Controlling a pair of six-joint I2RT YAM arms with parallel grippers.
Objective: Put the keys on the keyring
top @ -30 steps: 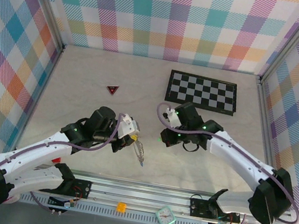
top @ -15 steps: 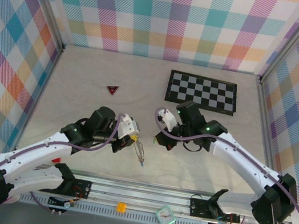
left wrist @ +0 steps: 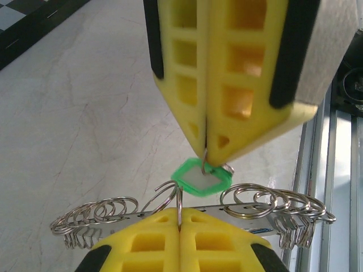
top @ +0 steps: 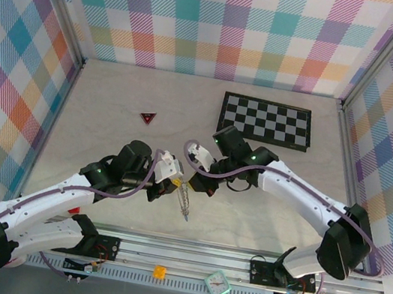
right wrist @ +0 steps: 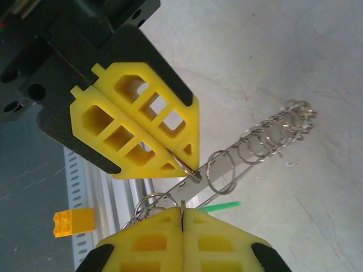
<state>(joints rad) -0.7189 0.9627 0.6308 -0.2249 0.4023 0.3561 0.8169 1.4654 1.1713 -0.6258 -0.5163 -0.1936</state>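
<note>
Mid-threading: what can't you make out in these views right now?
Top view: keyring too small; keys on it can't be told apart.
Left wrist: right gripper, jaws shut, covers where the green key meets the keyring.
Right wrist: left gripper, jaws shut, hides the keyring loop it pinches; green key a mere sliver.

**Closing in from the right**

Swings the right gripper [top: 191, 184] leftward, away from the checkerboard's [top: 266, 121] near edge and toward the middle of the table [top: 113, 102]. Ends tip to tip with the left gripper [top: 177, 183], bringing the pinched mint-green key [left wrist: 199, 179] just beside the keyring [top: 185, 204].
</note>
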